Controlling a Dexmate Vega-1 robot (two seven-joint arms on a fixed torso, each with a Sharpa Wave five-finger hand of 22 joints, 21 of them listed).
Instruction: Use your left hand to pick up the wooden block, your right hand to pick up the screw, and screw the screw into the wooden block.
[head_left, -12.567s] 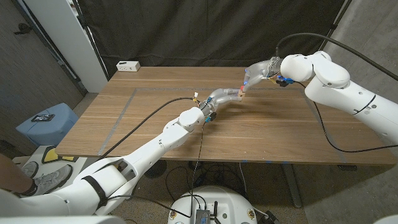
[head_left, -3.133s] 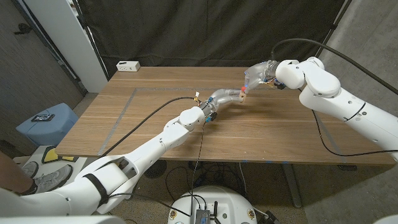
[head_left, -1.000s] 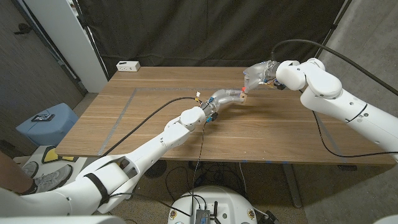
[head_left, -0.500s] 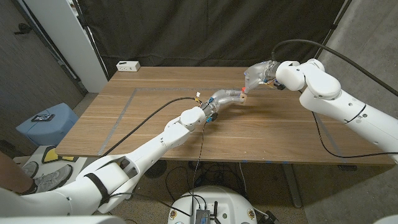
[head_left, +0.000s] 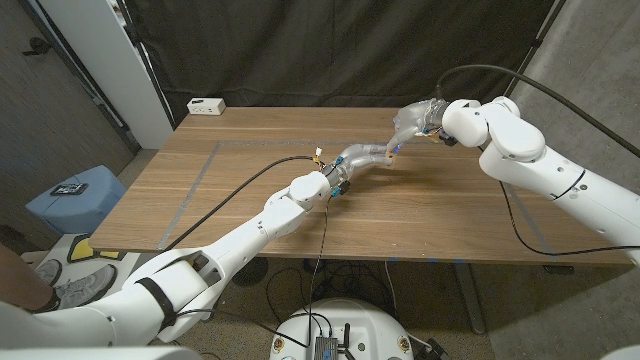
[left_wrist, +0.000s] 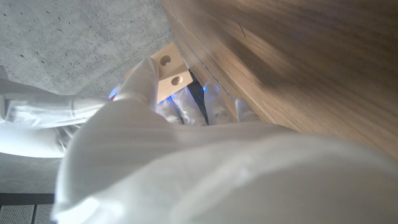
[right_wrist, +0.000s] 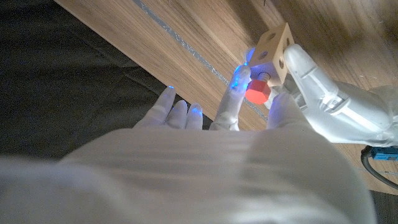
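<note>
Cross-threading is our main worry here. At the upper middle of the head view, above the bench (head_left: 420, 215), we have the left robot hand (head_left: 362, 156) gripping the wooden block (head_left: 386, 154), and the right robot hand (head_left: 412, 122) pinching the red-headed screw (right_wrist: 257, 92) between two fingertips (right_wrist: 239, 79), its shank against the block's face at a hole. In the right wrist view the screw sits between those fingertips at the upper right of the frame, touching the block. If our two wrists are not lined up, the screw could bite at an angle and jam, or pop out of the shallow pinch and drop onto the bench. The block could also twist in our left grip, though in the left wrist view, at the upper left, the thumb and the fingers show on opposite sides of it.

Compared with the frame of a second ago, our right forearm has rolled slightly and the hand has shifted a little toward the block, which fits a turning motion. The block and our left arm sit where they were. Against the oldest frame, our right elbow has swung inward noticeably.
</note>
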